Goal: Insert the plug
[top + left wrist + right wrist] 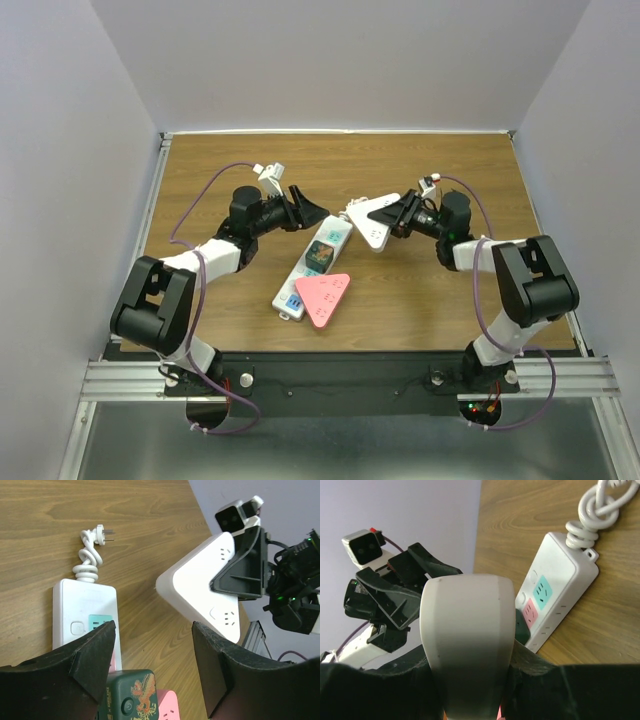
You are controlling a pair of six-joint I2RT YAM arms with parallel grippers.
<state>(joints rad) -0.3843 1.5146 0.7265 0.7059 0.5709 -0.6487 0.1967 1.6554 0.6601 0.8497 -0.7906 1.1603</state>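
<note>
- White plug [368, 224] hangs in the middle of the top view, just right of the strip's [333, 238] top end.
- The right gripper [398, 213] is clamped tight on it.
- The strip lies slanted on the wood, with a green block [320, 256] in its middle and a pink plug [325, 296] by its lower end.
- The left gripper [310, 212] has its jaws apart and holds nothing.
- I think the best move is to line the pins up over the free blue socket [542, 591] and push straight down, slowly.
- The left gripper could hold the strip still.
</note>
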